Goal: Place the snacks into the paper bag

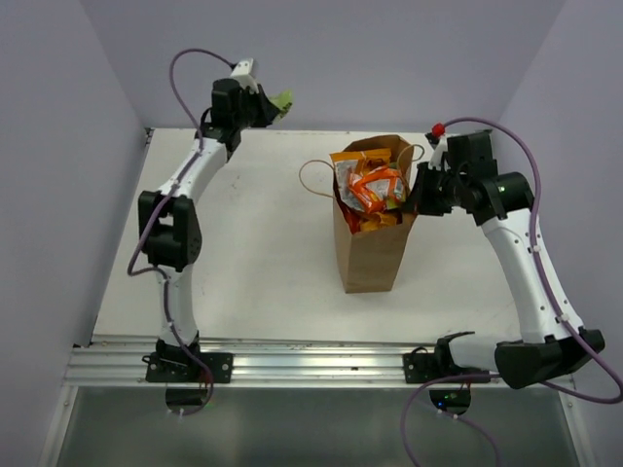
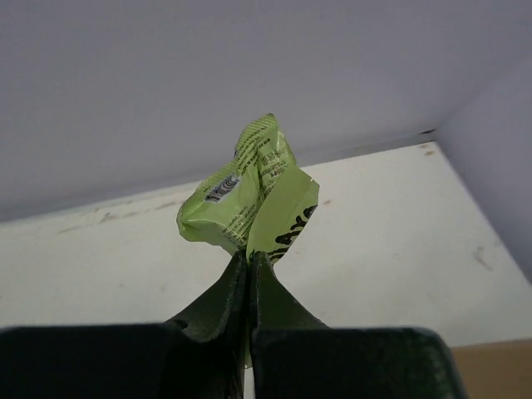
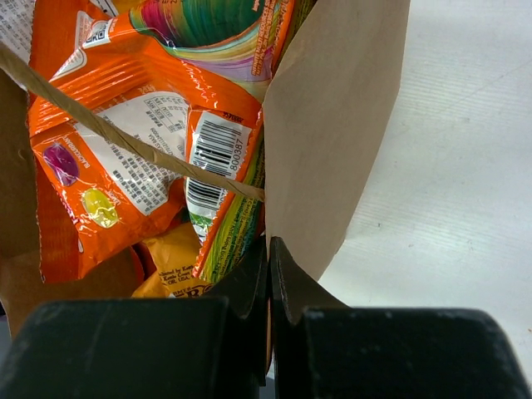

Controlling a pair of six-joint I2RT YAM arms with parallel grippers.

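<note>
The brown paper bag [image 1: 372, 248] stands upright at mid table, with orange packets [image 1: 375, 185] sticking out of its open top. My right gripper [image 1: 421, 197] is shut on the bag's right wall [image 3: 332, 133] at the rim; orange packets [image 3: 125, 166] and a twisted handle [image 3: 125, 141] show inside. My left gripper [image 1: 274, 104] is raised at the far left, above the table's back edge, and is shut on a small green packet [image 2: 249, 195], which hangs crumpled from the fingertips [image 2: 249, 262].
The bag's other loop handle [image 1: 313, 180] sticks out to its left. Lilac walls [image 1: 321, 58] close in the table on three sides. A metal rail [image 1: 292, 362] runs along the near edge by the arm bases.
</note>
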